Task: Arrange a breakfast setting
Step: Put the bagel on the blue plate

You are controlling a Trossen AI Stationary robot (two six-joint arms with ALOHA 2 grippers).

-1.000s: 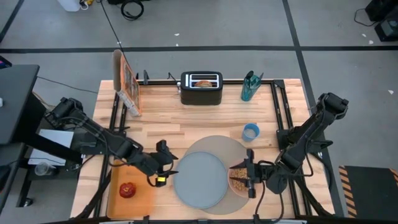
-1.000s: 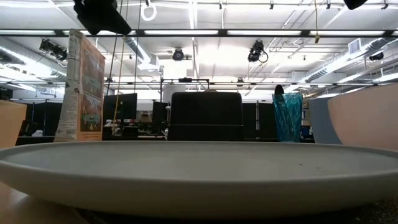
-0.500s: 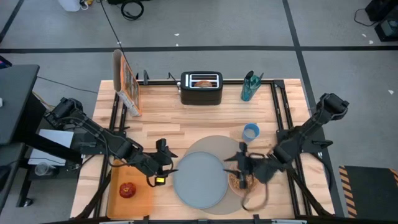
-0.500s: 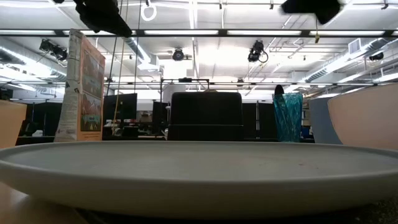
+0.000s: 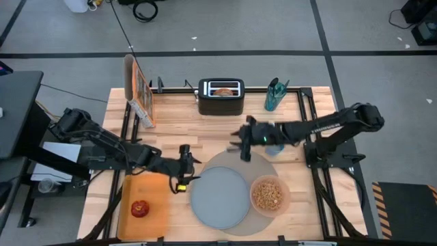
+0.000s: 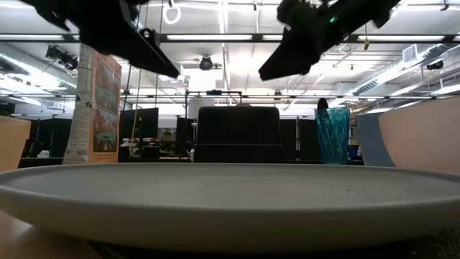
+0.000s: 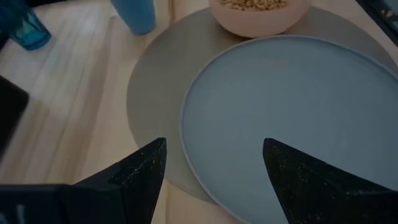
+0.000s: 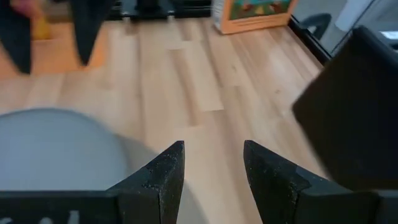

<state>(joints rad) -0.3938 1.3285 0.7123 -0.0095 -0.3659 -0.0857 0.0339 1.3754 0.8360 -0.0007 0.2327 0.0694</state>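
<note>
My right gripper [image 5: 240, 142], jaws apart and empty, reaches mid-frame toward the toaster's bagel [image 5: 222, 89] — meant for the plate [image 5: 219, 197] at lower centre; left gripper [image 5: 183, 168] waits wide beside it.

**Items around the black toaster**

A black toaster [image 5: 221, 96] stands at the far edge of the wooden surface [image 5: 184, 130]. Left of it stands an upright cereal box [image 5: 138, 90]; right, a teal glass [image 5: 274, 95]; a blue cup [image 5: 275, 144] nearer.
</note>
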